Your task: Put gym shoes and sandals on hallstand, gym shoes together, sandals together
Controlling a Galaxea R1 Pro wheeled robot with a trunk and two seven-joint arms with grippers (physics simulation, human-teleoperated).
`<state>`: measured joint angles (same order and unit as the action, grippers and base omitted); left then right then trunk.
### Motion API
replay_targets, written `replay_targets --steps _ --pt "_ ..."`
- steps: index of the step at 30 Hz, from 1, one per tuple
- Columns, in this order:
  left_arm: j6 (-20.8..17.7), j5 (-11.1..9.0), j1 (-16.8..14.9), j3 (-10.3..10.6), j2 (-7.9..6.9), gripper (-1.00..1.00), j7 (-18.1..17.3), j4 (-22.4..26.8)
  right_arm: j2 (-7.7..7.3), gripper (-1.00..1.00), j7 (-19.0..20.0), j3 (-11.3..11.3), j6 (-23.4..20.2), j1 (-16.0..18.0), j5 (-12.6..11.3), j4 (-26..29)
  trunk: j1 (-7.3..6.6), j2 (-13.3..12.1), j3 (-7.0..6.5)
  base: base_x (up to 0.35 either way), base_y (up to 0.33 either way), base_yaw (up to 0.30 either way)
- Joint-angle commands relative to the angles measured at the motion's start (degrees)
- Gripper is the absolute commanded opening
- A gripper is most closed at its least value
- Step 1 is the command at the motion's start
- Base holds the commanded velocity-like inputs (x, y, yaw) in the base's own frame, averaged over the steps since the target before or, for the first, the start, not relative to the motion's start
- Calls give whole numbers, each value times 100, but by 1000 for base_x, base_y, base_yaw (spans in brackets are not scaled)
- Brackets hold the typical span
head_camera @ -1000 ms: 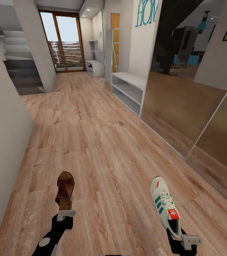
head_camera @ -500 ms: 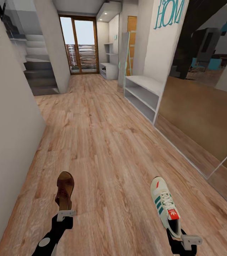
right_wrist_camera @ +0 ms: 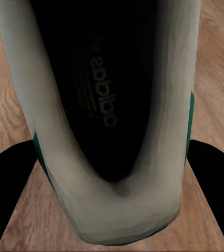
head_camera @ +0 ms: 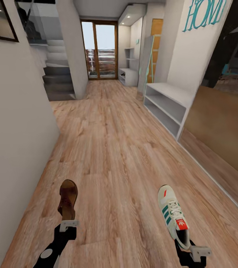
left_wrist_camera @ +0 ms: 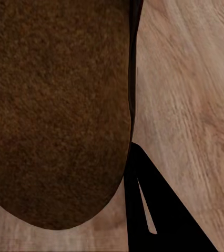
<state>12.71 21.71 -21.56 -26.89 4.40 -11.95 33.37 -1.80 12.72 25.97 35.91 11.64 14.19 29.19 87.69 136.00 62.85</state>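
1. Carrying a flat brown leather open sandal (head_camera: pixel 67 199) in the left gripper (head_camera: pixel 69 223), heel end clamped at the claw, toe pointed up the corridor toward the glazed wooden door (head_camera: pixel 99 56) at the far end.
2. Seen from the left wrist: sandal sole (left_wrist_camera: pixel 57 110), dark brown and grainy, pressed against one black finger (left_wrist_camera: pixel 159 210), the two in contact; other finger hidden behind the sole.
3. Held in the right gripper (head_camera: pixel 192 250): a white lace-up gym shoe (head_camera: pixel 174 216) with green side stripes and a red-orange tongue tab, gripped at the heel, toe likewise pointed toward the door.
4. Seen from the right wrist: shoe's dark opening and pale heel collar (right_wrist_camera: pixel 117 210) wedged between two black fingers (right_wrist_camera: pixel 9 194), one on each side, both touching the shoe.
5. Stretched between the robot and the door: light brown wood-grain plank floor (head_camera: pixel 115 149), both shoes hanging above it, sandal and gym shoe well apart from each other.
6. Stood far down the corridor, just right of the door: a pale grey low bench with staggered grey wall shelves above it (head_camera: pixel 129 74), small in view, contents impossible to tell.
7. Stood nearer than the door, along the right wall: a longer pale grey two-tier bench (head_camera: pixel 167 106), under turquoise letters "HOME" (head_camera: pixel 204 13).
8. Rose left of the door: a grey staircase (head_camera: pixel 59 80), with a plain grey wall (head_camera: pixel 18 123) running from it back toward the robot.
9. Ran nearer than the long bench, on the same wall: a large reflective panel (head_camera: pixel 223 123).
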Motion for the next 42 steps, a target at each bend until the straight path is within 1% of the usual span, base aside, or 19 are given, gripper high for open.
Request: replay_targets --steps 1,13,28,42 --pt "21 65 -6 -50 8 -100 -45 3 5 -100 47 49 21 5 31 -1 2 2 2 338 0 144" --pt "30 61 2 -53 8 -100 -45 3 28 -100 47 41 21 5 31 -1 2 2 -2 338 0 24" --pt "38 64 72 -53 8 -100 -45 3 -3 -100 48 49 21 5 23 7 2 2 -4 338 0 0" --pt "40 66 73 -53 9 -100 -45 3 -12 -100 47 49 21 5 21 13 2 2 -83 338 0 0"
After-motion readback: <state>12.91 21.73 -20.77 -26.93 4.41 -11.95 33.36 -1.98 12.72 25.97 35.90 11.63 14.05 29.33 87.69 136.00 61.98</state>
